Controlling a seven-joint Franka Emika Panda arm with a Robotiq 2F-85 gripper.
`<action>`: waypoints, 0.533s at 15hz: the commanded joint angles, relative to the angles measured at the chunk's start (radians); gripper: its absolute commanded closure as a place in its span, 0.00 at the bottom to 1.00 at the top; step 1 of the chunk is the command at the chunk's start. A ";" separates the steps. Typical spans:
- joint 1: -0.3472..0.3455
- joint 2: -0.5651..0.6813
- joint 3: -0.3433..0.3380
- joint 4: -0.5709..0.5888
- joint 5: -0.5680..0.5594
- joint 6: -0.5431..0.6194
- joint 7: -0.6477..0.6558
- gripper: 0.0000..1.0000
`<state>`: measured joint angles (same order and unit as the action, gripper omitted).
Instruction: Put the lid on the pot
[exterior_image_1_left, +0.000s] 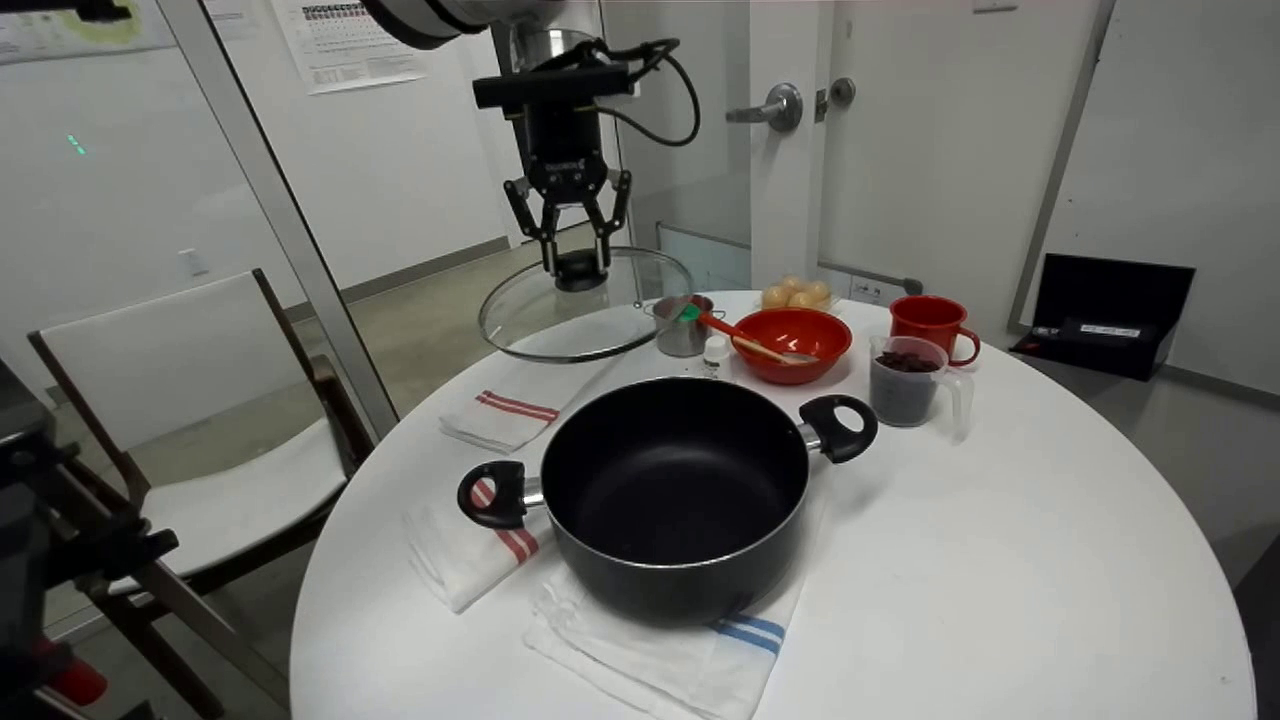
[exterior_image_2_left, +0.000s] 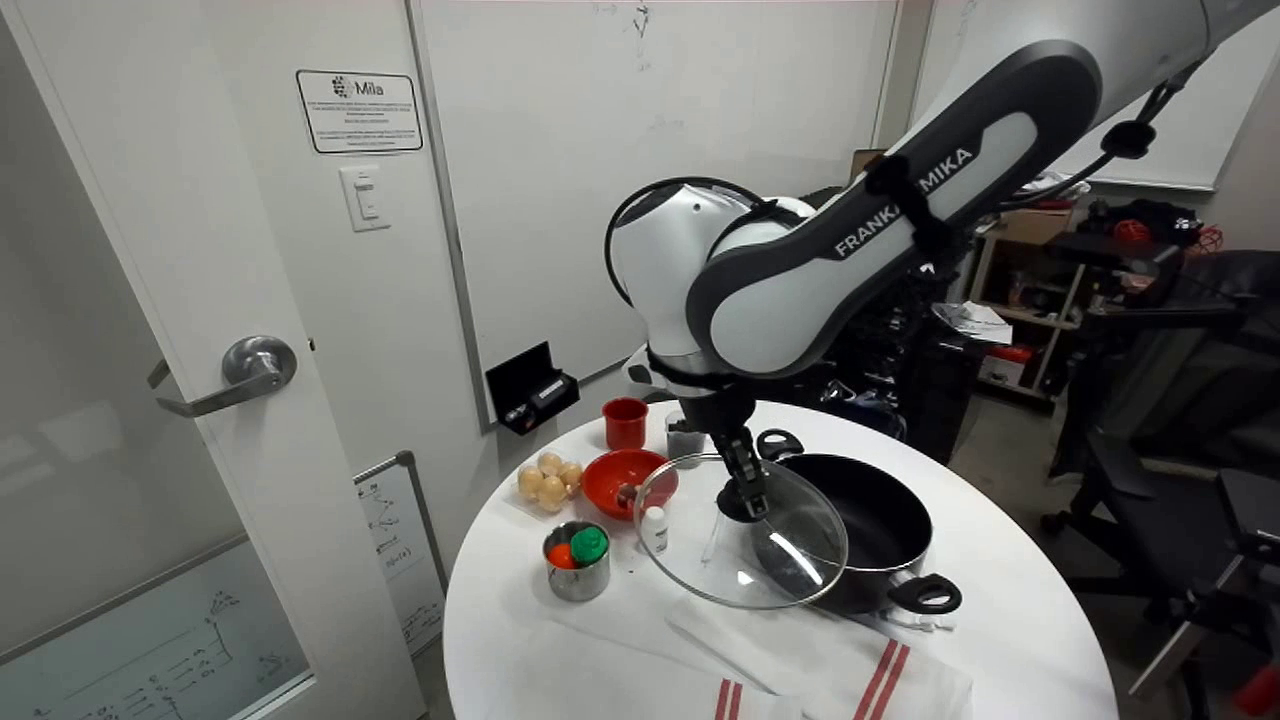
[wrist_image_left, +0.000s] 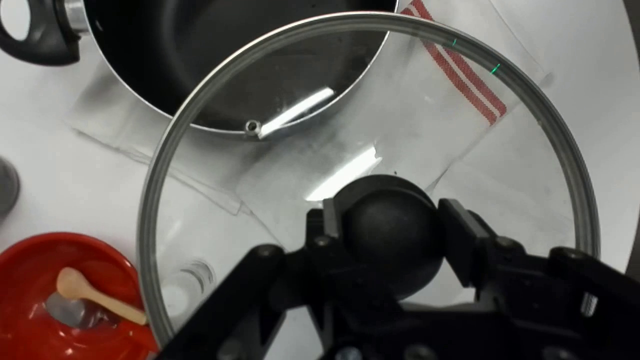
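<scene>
Nearest me in the wrist view, my end effector pinches the lid by its knob; in an exterior view, the lid hangs beneath it, on the far-left side of the pot.

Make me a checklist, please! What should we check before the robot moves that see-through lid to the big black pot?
Gripper holds the black lid knob: ok, it's pinched from both sides.
Glass lid is off the table: ok, it hangs in the air.
Black pot is open on top: ok, its dark bottom shows.
Glass lid is centred over the black pot: not ok, the wrist view shows it overlapping only part of the opening.
Glass lid is level: cannot tell from these angles.
Black pot is steady: cannot tell, it stands on a white towel with blue stripes.
</scene>
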<state>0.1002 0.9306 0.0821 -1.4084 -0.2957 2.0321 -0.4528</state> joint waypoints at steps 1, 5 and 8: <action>-0.057 -0.048 0.002 -0.043 0.062 -0.035 0.030 0.74; -0.119 -0.044 -0.006 -0.040 0.122 -0.048 0.052 0.74; -0.152 -0.042 -0.014 -0.043 0.151 -0.053 0.071 0.74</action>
<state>-0.0293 0.9273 0.0742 -1.4227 -0.1850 2.0102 -0.4110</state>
